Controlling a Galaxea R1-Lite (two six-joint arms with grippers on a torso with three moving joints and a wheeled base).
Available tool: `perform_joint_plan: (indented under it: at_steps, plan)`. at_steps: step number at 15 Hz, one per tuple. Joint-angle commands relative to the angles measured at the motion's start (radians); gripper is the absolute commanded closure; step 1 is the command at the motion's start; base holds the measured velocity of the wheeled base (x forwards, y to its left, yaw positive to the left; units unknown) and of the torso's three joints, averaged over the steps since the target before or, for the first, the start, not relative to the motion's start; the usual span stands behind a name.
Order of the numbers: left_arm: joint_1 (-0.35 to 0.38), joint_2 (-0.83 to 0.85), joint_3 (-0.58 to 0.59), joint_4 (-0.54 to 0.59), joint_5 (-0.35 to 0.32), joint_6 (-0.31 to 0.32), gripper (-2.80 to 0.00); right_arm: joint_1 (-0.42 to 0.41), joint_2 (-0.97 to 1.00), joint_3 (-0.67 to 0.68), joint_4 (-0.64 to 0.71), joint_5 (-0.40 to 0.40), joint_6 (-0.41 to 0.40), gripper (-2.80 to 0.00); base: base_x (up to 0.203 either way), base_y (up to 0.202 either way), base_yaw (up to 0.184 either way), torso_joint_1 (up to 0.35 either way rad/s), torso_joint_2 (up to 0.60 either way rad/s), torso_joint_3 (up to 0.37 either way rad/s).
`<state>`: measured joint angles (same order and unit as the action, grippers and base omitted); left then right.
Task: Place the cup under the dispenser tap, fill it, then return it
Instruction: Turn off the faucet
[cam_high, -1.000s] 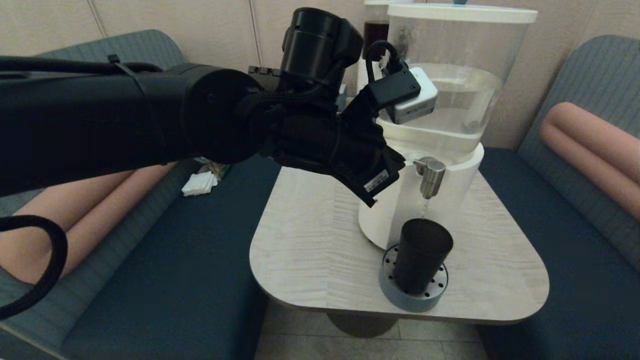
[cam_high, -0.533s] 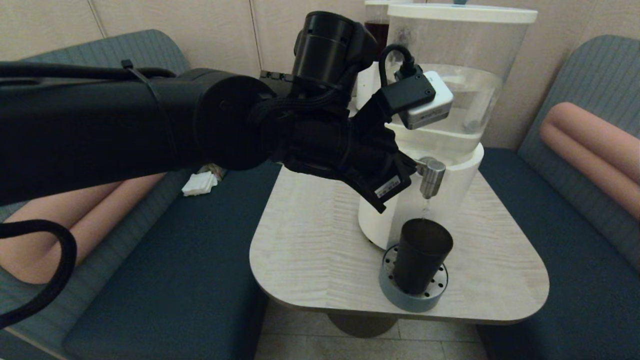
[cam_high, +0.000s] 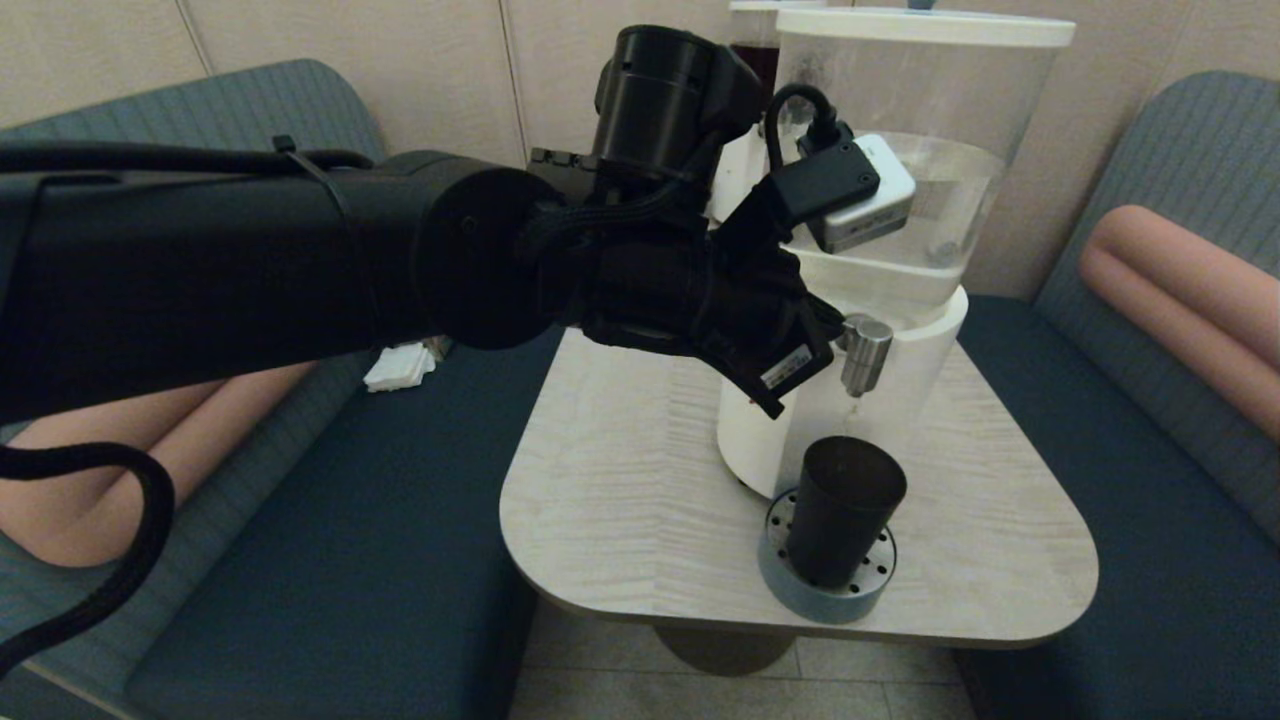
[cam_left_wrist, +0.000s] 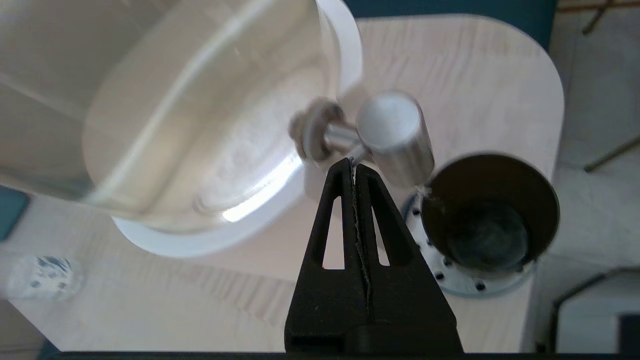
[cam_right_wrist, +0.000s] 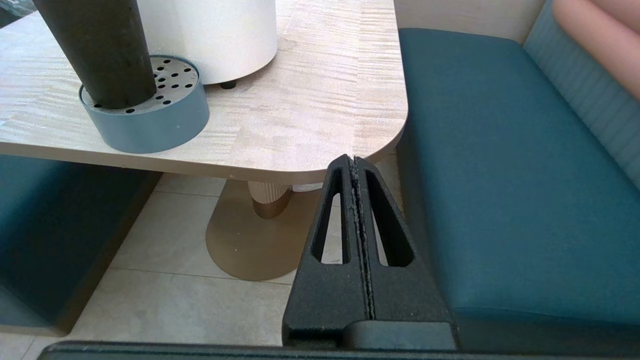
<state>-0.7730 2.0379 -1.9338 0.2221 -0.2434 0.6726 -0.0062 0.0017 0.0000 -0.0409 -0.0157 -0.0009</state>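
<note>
The left gripper (cam_left_wrist: 353, 162), fingers pressed together and empty, sits just beside the tap (cam_left_wrist: 395, 136), while the cup (cam_high: 845, 510) stands upright on the drip tray (cam_high: 825, 592) directly below, nearer this arm.

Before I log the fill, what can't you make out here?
- Water level in the cup: left wrist view, dark interior; head view, opaque wall.
- Left end effector touching the dispenser tap: head view, arm hides it; wrist view blurred.
- Cup top: right wrist view, cut off.
</note>
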Motion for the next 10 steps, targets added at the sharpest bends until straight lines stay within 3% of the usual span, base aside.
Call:
perform_joint_plan:
  at_steps: [1,10]
  plan:
    - [0.001,0.007,0.001,-0.005,0.000,0.004,0.00,0.000,0.001,0.014,-0.001,0.000,-0.001,0.00,0.000,0.000,0.000,0.000,0.00,0.000]
    - [0.001,0.040,0.001,-0.048,0.000,0.005,0.00,0.000,0.001,0.015,-0.001,0.000,-0.001,0.00,0.000,0.000,0.000,0.000,0.00,0.000]
